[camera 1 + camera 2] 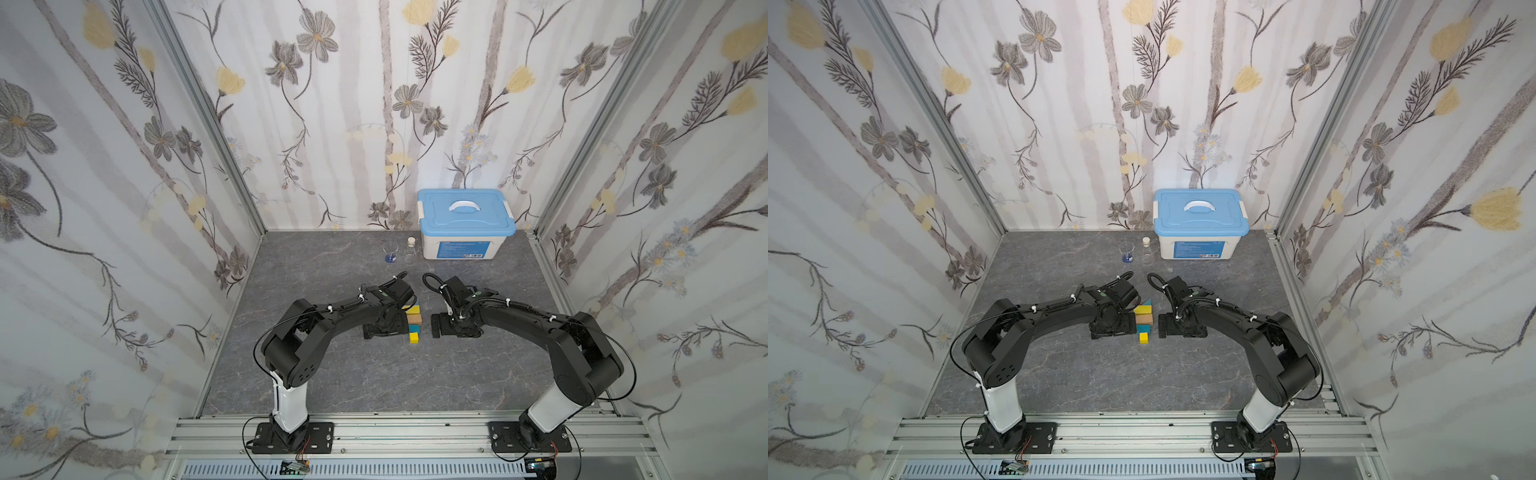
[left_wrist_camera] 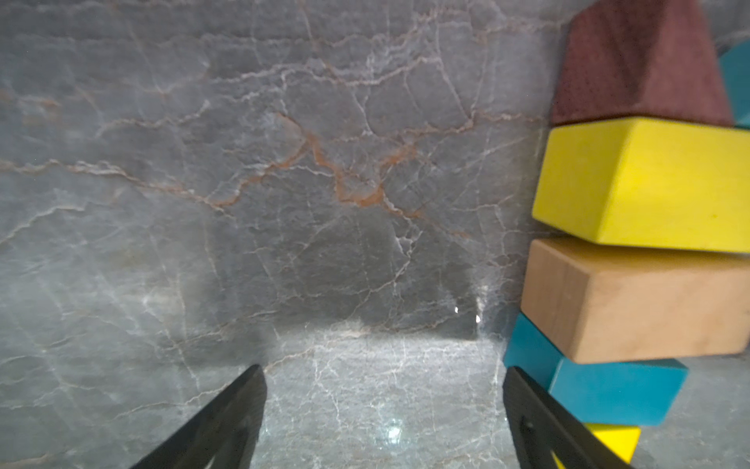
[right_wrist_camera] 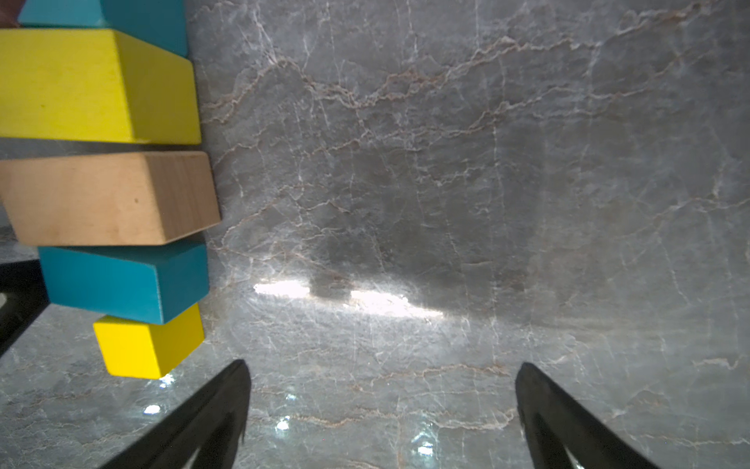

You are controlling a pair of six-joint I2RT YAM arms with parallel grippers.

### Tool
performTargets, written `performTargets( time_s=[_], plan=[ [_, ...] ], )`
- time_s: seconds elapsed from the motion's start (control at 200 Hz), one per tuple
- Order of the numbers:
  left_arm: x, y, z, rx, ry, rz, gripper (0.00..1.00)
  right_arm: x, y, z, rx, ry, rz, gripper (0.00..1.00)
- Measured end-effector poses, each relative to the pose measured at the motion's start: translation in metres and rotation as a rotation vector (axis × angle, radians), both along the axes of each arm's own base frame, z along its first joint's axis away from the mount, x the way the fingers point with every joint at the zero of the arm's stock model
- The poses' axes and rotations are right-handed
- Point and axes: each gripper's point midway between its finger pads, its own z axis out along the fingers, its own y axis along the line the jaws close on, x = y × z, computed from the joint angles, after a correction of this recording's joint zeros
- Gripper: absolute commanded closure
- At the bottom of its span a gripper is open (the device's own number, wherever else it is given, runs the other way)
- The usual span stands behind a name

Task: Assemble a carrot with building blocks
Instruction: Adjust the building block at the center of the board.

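The carrot [image 1: 414,324] lies flat on the grey marbled table as a tapering column of building blocks between my two grippers. In the left wrist view it runs from the maroon wedge [image 2: 637,65] and teal wedge [image 2: 738,81] through the yellow brick [image 2: 649,182], tan brick [image 2: 641,300] and teal brick [image 2: 608,390] to the small yellow cube [image 2: 617,442]. My left gripper [image 2: 383,371] is open over bare table, with one finger right beside the teal brick. My right gripper [image 3: 383,365] is open and empty on the other side, apart from the yellow cube [image 3: 142,345].
A white box with a blue lid [image 1: 465,224] stands against the back wall. In front of it to the left are a small beaker with blue liquid [image 1: 390,254] and a small corked flask [image 1: 410,251]. Patterned walls close in three sides.
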Motion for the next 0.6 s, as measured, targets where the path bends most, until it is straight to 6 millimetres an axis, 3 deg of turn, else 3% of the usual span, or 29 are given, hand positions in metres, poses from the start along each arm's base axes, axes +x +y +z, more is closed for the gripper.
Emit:
performTargets(
  time_s=[0.6],
  plan=[
    [-0.0027, -0.0066, -0.0018, -0.01, 0.015, -0.016, 0.05, -0.0014, 0.0025, -0.0043, 0.006, 0.018, 0.011, 0.0]
  ],
)
